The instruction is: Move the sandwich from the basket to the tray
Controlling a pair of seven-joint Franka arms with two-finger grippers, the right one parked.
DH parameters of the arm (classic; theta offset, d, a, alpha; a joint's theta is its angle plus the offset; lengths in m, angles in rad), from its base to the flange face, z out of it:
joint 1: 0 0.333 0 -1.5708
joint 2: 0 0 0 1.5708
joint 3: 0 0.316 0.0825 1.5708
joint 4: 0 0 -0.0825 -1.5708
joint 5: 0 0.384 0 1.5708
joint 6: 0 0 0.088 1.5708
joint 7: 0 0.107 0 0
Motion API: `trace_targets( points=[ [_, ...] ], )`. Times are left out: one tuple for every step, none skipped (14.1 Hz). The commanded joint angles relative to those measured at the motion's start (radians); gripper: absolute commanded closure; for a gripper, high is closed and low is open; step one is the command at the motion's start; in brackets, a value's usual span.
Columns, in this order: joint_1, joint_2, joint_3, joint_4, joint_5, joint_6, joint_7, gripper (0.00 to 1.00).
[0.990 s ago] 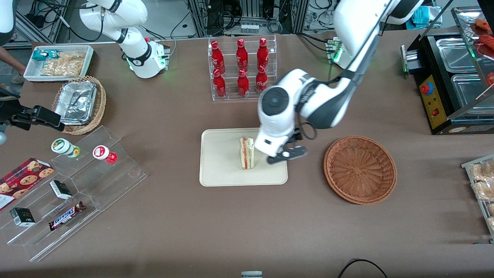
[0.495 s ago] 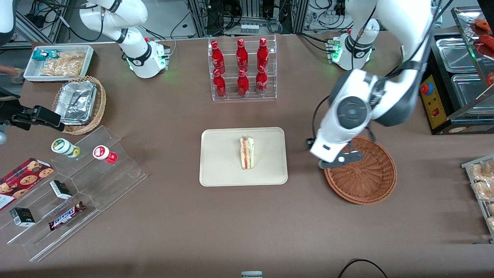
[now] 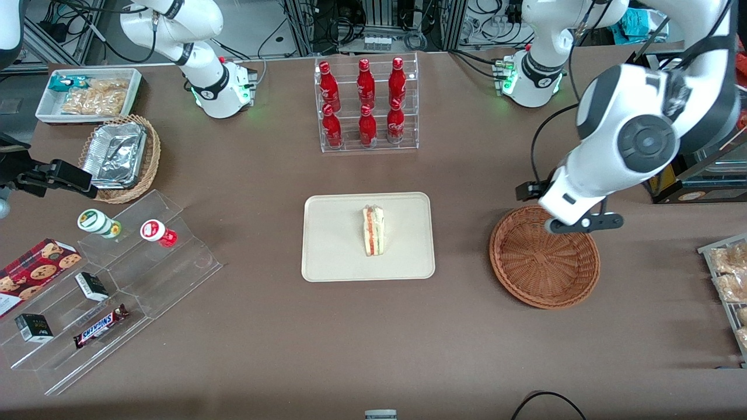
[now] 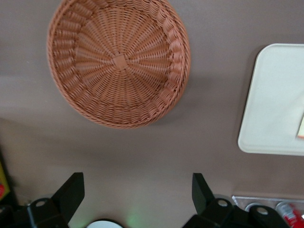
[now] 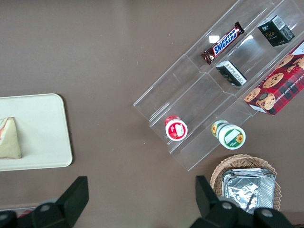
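The sandwich (image 3: 373,231), a pale wedge with red and green layers, stands on the cream tray (image 3: 332,245) at mid-table, with nothing touching it. Its corner (image 4: 301,127) and the tray (image 4: 273,99) also show in the left wrist view. The reddish-brown basket (image 3: 544,256) lies beside the tray toward the working arm's end, and its bowl (image 4: 118,61) holds nothing. My left gripper (image 3: 585,224) hangs high over the basket's rim that is farther from the front camera. It is open (image 4: 137,190), with only bare table between the fingers.
A clear rack of red bottles (image 3: 367,104) stands farther from the camera than the tray. A black appliance (image 3: 680,122) and a tray of bagged pastries (image 3: 729,274) sit at the working arm's end. Acrylic steps with snacks (image 3: 111,280) and a tan basket of foil trays (image 3: 119,156) are at the parked arm's end.
My left gripper left the sandwich on the tray, swung across the basket toward the working arm's end and rose. The sandwich has stayed put.
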Motion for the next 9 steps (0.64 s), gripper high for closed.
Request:
trace_targets(
  points=[
    [0.006, -0.098, 0.063, -0.036, -0.02, -0.016, 0.129, 0.0],
    [0.008, -0.118, 0.089, -0.034, -0.02, -0.026, 0.164, 0.0],
    [0.009, -0.142, 0.11, -0.033, -0.019, -0.027, 0.195, 0.0],
    [0.011, -0.156, 0.126, -0.026, -0.015, -0.029, 0.212, 0.0],
    [0.034, -0.168, 0.129, -0.025, -0.012, -0.029, 0.215, 0.0],
    [0.047, -0.173, 0.129, -0.022, -0.009, -0.027, 0.221, 0.0],
    [0.051, -0.181, 0.129, -0.017, -0.006, -0.026, 0.231, 0.0],
    [0.052, -0.182, 0.13, -0.011, -0.006, -0.026, 0.246, 0.0],
    [0.052, -0.182, 0.133, -0.002, -0.006, -0.029, 0.255, 0.0]
  ],
)
